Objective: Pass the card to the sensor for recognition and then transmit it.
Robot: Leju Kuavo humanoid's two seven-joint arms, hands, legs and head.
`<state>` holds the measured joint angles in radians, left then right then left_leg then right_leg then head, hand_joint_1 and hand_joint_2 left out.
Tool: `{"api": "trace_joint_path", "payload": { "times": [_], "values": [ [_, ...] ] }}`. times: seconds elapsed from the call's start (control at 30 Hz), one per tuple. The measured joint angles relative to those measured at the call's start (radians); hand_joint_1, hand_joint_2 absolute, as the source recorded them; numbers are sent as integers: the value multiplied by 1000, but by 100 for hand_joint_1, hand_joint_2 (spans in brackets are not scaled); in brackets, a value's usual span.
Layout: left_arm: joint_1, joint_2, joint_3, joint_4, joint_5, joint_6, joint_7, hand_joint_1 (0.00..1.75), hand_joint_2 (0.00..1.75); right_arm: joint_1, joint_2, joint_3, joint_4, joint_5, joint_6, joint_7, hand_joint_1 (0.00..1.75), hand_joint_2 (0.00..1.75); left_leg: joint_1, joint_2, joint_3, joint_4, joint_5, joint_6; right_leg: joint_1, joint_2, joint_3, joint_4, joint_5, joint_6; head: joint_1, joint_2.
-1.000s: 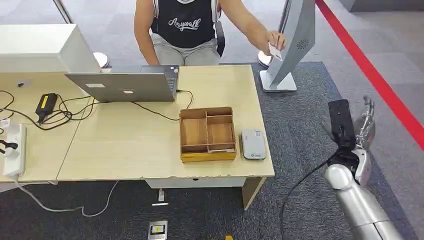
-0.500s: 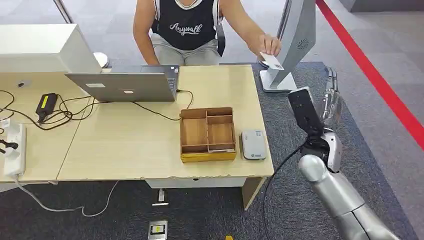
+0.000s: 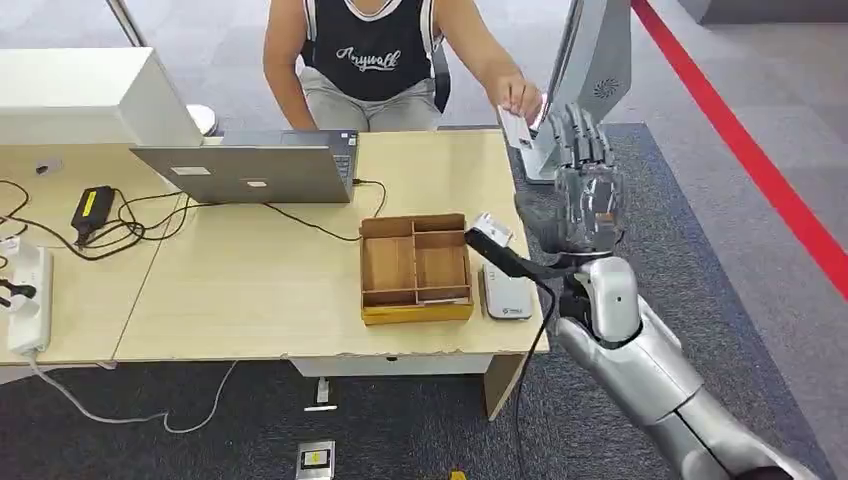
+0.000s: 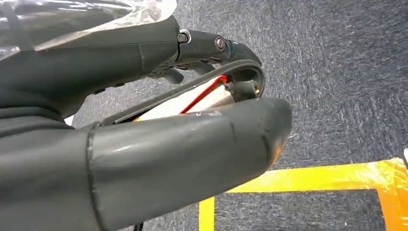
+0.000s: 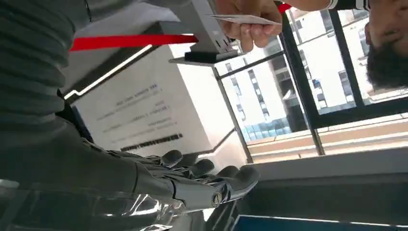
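A person's hand [image 3: 520, 98] holds a white card [image 3: 515, 128] over the table's far right corner; the right wrist view shows the same card [image 5: 245, 19] pinched in that person's fingers. My right hand [image 3: 585, 190] is raised just off the table's right edge, a little short of the card, fingers [image 5: 202, 175] stretched out and apart with nothing in them. The grey-white card sensor [image 3: 507, 290] lies flat on the table beside the wooden tray, to the left of my right forearm. My left hand [image 4: 159, 120] hangs over the carpet, fingers open, holding nothing.
A wooden compartment tray [image 3: 415, 268] sits left of the sensor. An open laptop [image 3: 250, 170] and cables lie further left. A grey kiosk stand [image 3: 590, 70] rises behind my right hand. A red floor line [image 3: 745, 150] runs on the right.
My right arm has swung left and up from beside the table to its right edge. The person has brought the card from the kiosk to the table's far right corner.
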<state>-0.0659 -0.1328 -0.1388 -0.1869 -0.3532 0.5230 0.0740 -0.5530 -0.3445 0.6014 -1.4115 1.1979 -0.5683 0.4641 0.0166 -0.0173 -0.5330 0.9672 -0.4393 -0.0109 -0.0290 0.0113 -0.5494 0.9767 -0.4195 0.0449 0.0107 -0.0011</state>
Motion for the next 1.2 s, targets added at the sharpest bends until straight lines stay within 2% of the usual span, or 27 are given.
{"api": "trace_joint_path", "payload": {
  "times": [0.17, 0.43, 0.57, 0.67, 0.9, 1.2],
  "values": [
    [0, 4, -13, 0, 3, -3, 0, 0, 0, -59, 10, 51, 12, 40, 102, -1, 0, 175, 0, 0, 0, 0, 0, 0, 0, 0, 0, 0, 0, 0, 0, 0],
    [0, 10, -29, 0, 12, -8, 0, 0, 0, -175, 47, 117, 91, -43, 198, 1, 0, 175, 0, 0, -1, 0, 0, 0, 0, 0, 0, 0, 0, 0, 0, 0],
    [0, 13, -43, 0, 10, -11, -2, 0, 0, -238, 60, 152, 156, -84, 280, 4, 0, 175, 0, 0, -1, 0, 0, 0, 0, 0, -1, 0, 0, 0, 0, 0],
    [2, 14, -49, 0, 13, -8, -9, 0, 0, -271, 69, 171, 199, -109, 311, 4, 0, 175, 0, 0, -1, 0, 0, 0, 0, 0, -1, 0, 0, 0, 0, 0],
    [2, 16, -67, 0, 11, -10, -3, 0, 0, -345, 84, 214, 301, -146, 332, 4, 0, 175, 0, 0, -1, 0, 0, 0, 0, 0, -1, 0, 0, 0, 0, 0],
    [2, 18, -83, 0, 16, -8, 7, 0, 0, -404, 111, 261, 399, -185, 302, -3, 0, 175, 0, 0, -1, 0, 0, 0, 0, 0, -1, 0, 0, 0, 0, 0]
  ]
}}
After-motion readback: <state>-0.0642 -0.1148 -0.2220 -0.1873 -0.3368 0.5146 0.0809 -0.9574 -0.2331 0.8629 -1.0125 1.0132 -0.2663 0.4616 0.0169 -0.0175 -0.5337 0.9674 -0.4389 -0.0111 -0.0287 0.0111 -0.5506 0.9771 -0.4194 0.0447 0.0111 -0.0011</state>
